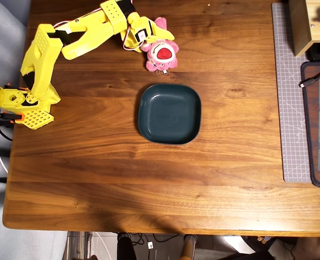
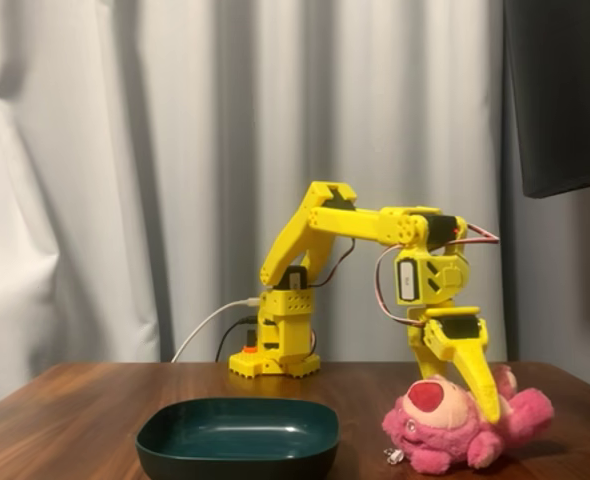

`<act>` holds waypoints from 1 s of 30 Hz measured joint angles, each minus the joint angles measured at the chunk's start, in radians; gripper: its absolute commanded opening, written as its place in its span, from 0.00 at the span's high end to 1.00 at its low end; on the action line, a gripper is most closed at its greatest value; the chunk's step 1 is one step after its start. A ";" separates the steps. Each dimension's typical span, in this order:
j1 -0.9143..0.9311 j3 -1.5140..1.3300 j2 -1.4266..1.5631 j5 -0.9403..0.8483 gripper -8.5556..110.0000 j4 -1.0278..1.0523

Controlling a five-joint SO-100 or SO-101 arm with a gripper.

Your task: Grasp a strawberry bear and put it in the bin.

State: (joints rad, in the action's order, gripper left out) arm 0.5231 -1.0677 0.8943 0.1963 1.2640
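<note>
Where overhead hides it, pincer point(image 2: 487, 408) presses strawberry bear point(image 2: 455, 428).

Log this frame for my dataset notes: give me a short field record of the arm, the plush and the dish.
arm: yellow, base at the table's left edge in the overhead view, reaching toward the far edge
end effector: pointing down onto the strawberry bear; open or shut cannot be told
strawberry bear: pink plush lying on the table, muzzle up, not lifted
bin: dark teal dish, empty, near table centre
bear versus bin: apart, bear on the far side in the overhead view
</note>
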 measured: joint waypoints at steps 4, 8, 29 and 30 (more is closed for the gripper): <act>0.002 0.002 0.000 0.000 0.59 0.000; 0.003 0.002 0.000 0.000 0.77 0.002; -0.044 0.071 0.000 0.000 0.93 0.034; -0.048 0.100 -0.002 0.000 0.93 0.058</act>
State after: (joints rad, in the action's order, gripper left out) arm 0.4755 -0.9679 0.8928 0.1963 1.3223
